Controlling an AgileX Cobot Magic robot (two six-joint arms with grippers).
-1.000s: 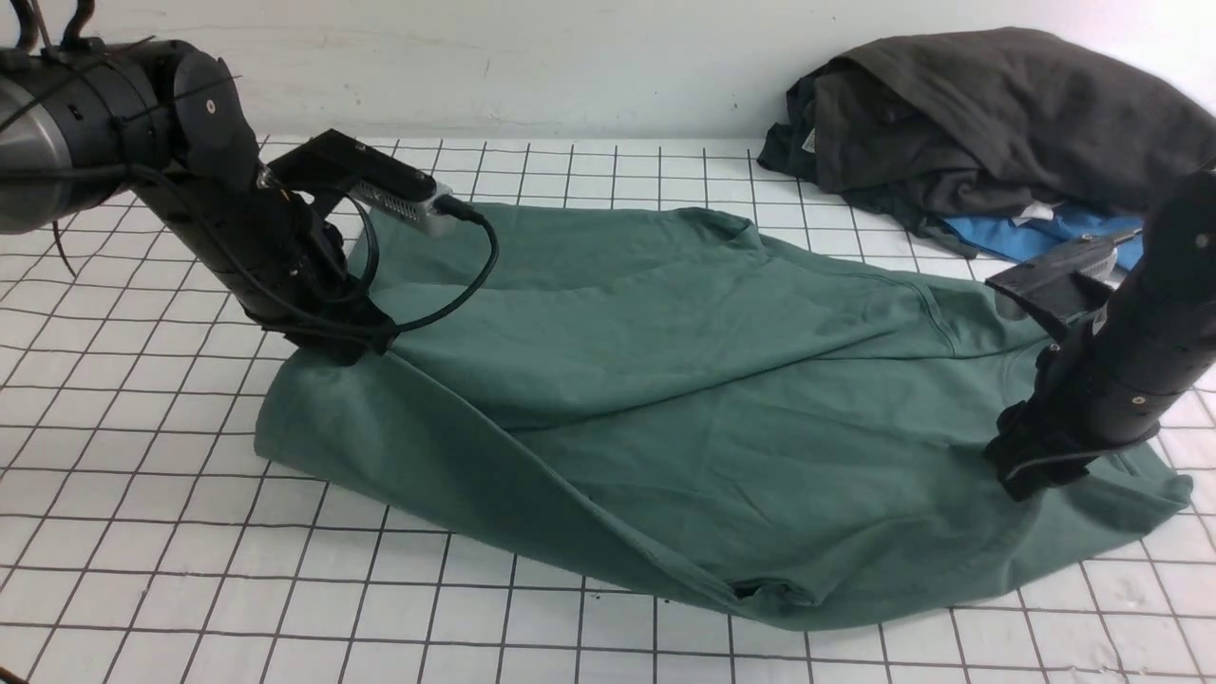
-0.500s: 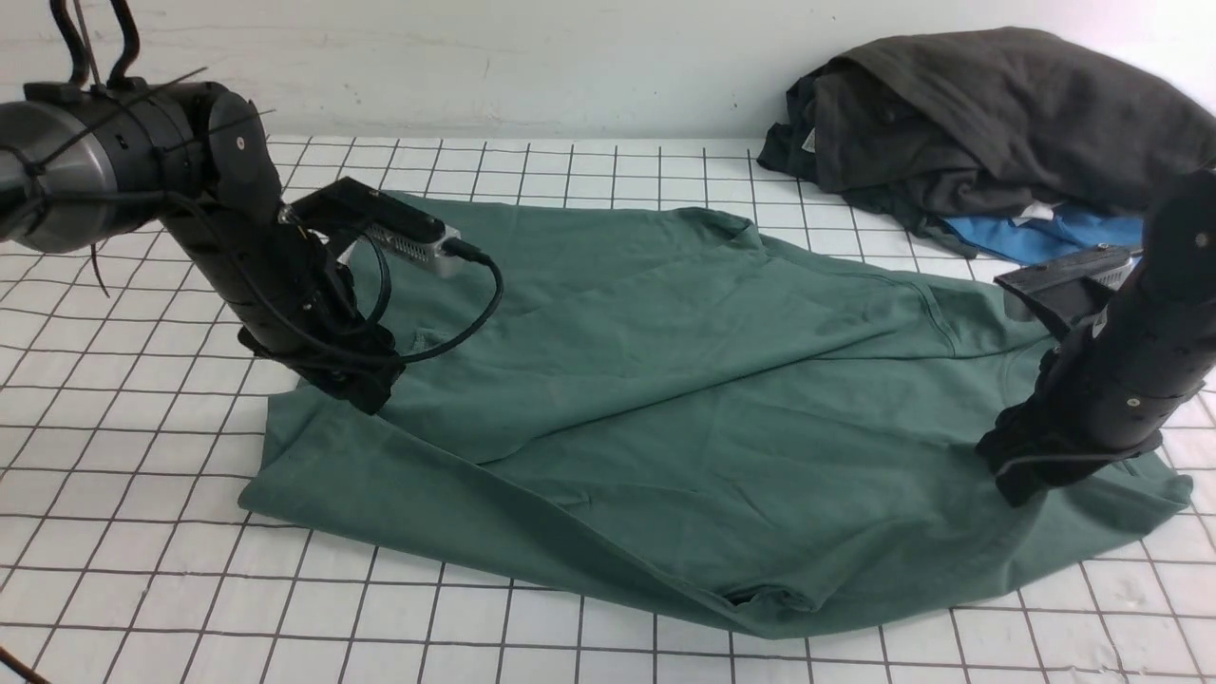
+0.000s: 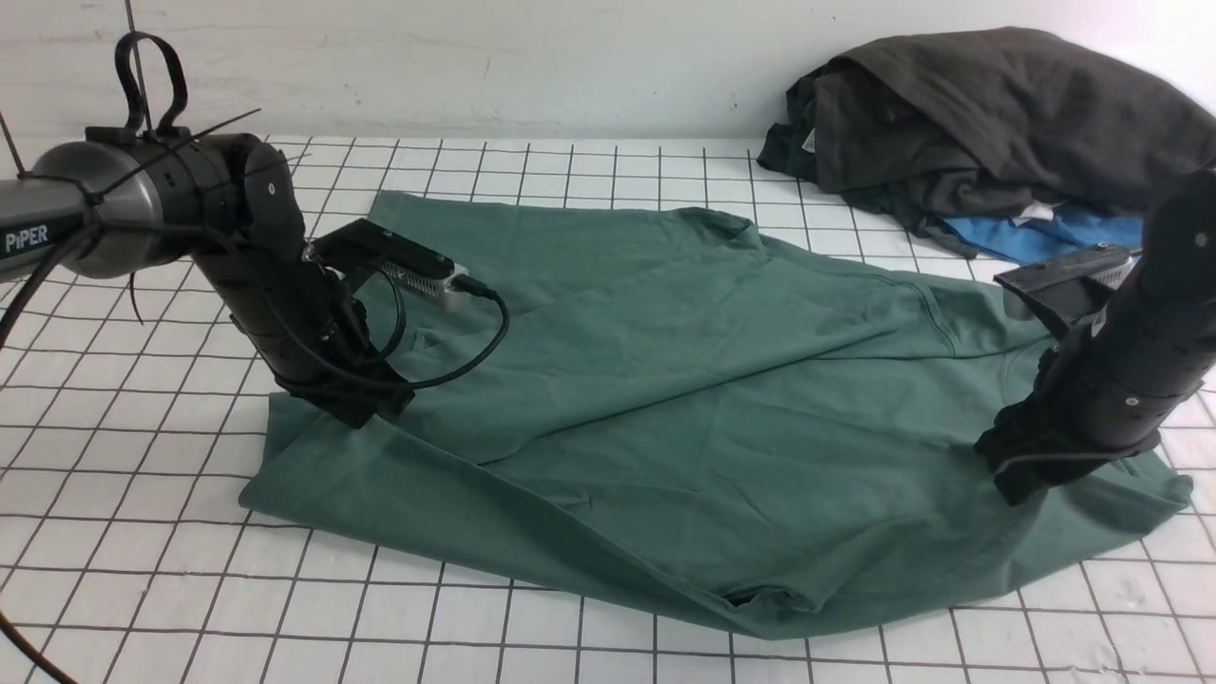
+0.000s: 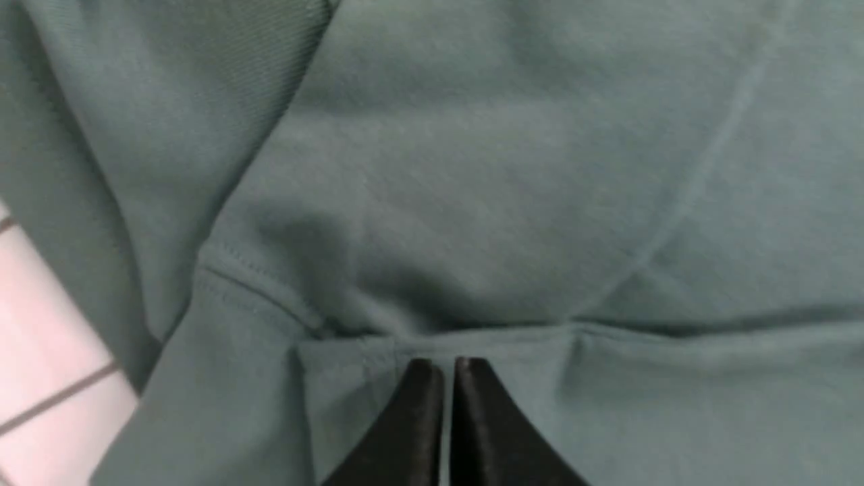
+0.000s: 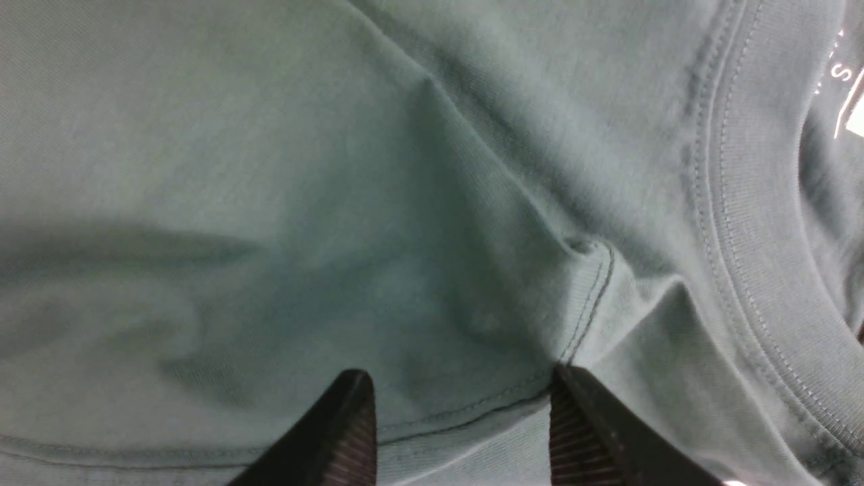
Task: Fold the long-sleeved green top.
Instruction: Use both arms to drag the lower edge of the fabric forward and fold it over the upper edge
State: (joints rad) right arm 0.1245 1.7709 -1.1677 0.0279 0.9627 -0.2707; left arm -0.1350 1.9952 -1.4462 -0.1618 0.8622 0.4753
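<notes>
The green long-sleeved top (image 3: 665,380) lies spread across the gridded table, partly folded over itself. My left gripper (image 3: 366,410) sits low over its left edge. In the left wrist view that gripper (image 4: 442,364) is shut, fingertips together just above a stitched hem of the top (image 4: 506,169), with no cloth lifted. My right gripper (image 3: 1012,480) hovers just over the top's right end. In the right wrist view it (image 5: 462,381) stands open, its fingers straddling a stitched hem beside the ribbed neck collar (image 5: 756,236) and white label (image 5: 854,118).
A dark grey-black clothes heap (image 3: 997,114) lies at the back right against the wall, with a bright blue garment (image 3: 1035,233) poking out beneath it. The white gridded table (image 3: 142,570) shows bare to the left and front of the top.
My left gripper came down with the lifted left edge, let it go so it lies flat, and closed again. The right gripper stayed where it was, open.
</notes>
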